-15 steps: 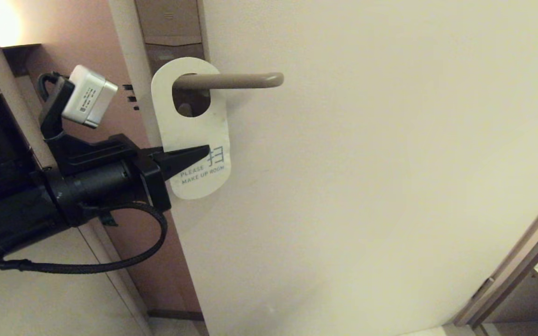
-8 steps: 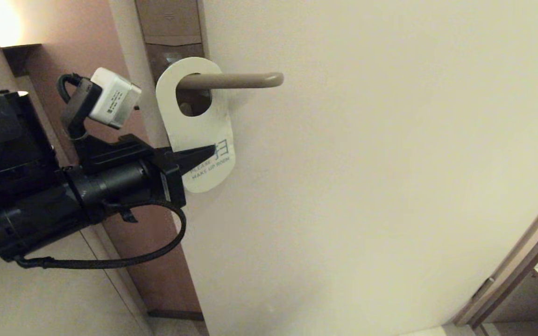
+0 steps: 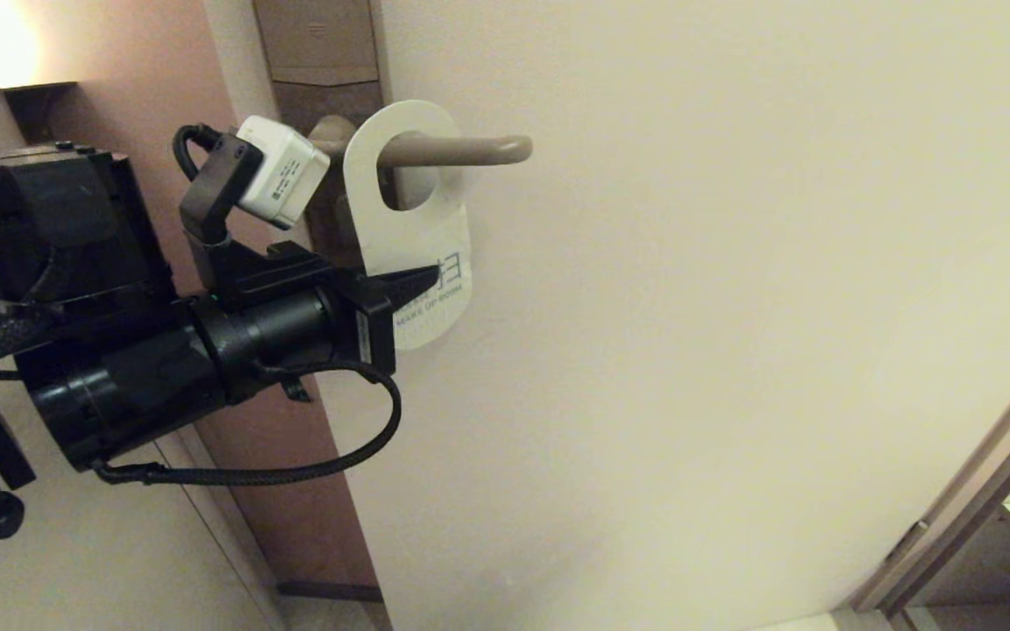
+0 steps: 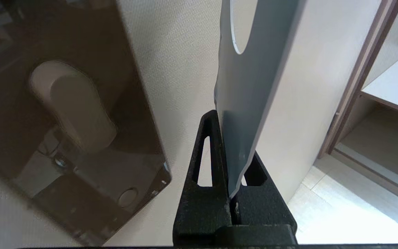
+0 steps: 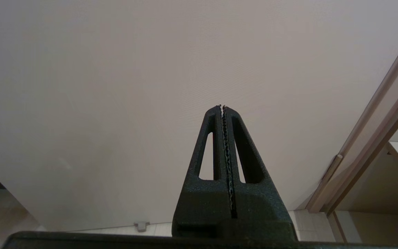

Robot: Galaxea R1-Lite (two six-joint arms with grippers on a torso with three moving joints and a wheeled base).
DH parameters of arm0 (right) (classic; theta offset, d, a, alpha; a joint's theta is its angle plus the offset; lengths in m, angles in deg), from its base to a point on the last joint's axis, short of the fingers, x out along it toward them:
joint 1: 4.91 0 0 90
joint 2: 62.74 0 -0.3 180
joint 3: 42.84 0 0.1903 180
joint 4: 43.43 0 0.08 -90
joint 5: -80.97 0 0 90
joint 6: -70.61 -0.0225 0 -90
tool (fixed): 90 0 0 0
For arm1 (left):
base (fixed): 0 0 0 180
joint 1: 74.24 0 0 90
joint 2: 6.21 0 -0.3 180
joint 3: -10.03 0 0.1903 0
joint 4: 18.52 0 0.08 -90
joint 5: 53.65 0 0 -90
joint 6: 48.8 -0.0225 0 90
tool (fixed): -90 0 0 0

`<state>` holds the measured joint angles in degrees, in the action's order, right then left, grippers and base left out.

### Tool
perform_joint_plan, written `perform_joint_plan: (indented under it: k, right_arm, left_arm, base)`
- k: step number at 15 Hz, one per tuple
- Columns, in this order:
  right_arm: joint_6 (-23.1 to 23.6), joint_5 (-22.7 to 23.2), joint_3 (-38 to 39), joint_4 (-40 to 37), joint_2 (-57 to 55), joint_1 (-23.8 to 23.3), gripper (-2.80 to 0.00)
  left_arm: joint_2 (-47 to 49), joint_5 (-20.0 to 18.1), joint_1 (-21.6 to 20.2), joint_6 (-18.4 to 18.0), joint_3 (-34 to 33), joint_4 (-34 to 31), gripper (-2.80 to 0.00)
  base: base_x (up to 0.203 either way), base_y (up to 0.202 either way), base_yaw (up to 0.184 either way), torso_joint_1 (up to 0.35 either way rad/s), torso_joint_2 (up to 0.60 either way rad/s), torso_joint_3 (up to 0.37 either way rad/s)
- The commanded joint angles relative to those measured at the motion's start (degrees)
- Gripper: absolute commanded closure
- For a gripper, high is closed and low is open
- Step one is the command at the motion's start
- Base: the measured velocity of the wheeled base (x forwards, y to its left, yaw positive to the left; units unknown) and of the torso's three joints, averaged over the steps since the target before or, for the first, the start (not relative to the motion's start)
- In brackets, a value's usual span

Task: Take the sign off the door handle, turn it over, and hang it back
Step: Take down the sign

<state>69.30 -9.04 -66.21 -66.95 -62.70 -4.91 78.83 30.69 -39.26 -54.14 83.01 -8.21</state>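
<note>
The sign (image 3: 417,219) hangs by its oval hole on the door handle (image 3: 470,151), about halfway along the lever, tilted, with its white "MAKE UP ROOM" side towards the head view. My left gripper (image 3: 424,279) reaches in from the left and is shut on the sign's lower edge. In the left wrist view the sign (image 4: 250,79) shows its blue-grey side, pinched edge-on between the left gripper's (image 4: 231,145) jaws. The right gripper (image 5: 222,106) is shut on nothing, facing the bare door, out of the head view.
The handle sits on a tall brown lock plate (image 3: 321,53), also seen in the left wrist view as the lock plate (image 4: 81,166). The pale door (image 3: 689,333) fills the middle. A door frame (image 3: 970,499) and shelf stand at the lower right.
My left gripper has moved right and slightly up with the sign in it. The sign has slid along the lever from the lock plate towards the tip.
</note>
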Motion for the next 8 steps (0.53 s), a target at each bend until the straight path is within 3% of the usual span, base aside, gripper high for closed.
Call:
perform_joint_plan:
  k: [1,8]
  right_arm:
    - [-0.01,0.01,0.0,-0.02,-0.05,0.0,0.0]
    - [-0.01,0.01,0.0,-0.02,-0.05,0.0,0.0]
  left_arm:
    - [0.63,0.86,0.96,-0.02,0.72,0.0,0.0]
    - [0.75,6.81,3.9,-2.21,1.73,-1.79,0.0]
  base:
    - [0.0,0.0,0.0,0.0,0.0,0.0]
    - [0.0,0.0,0.0,0.0,0.0,0.0]
